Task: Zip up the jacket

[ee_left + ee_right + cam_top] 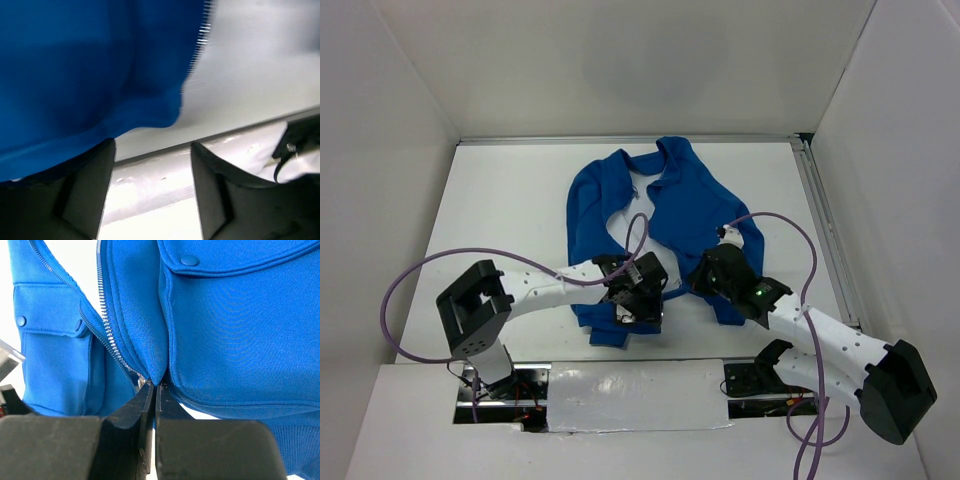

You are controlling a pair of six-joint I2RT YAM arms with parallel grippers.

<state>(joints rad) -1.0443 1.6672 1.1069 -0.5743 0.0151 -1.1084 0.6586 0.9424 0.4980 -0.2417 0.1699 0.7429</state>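
The royal-blue jacket (665,215) lies open on the white table, collar towards the back, hem near the arms. My right gripper (153,385) is shut on a fold of the jacket (235,320) at the bottom of the front opening, right beside the silver zipper (107,337) and its lower end. In the top view the right gripper (705,275) sits at the jacket's lower right. My left gripper (152,145) is open with nothing between the fingers, just below the jacket's hem corner (90,70). In the top view the left gripper (635,300) hovers over the lower left hem.
White walls enclose the table on three sides. A metal rail (825,230) runs along the table's right edge. Purple cables (790,235) loop above both arms. The table's front edge and a taped panel (630,395) lie close behind the grippers.
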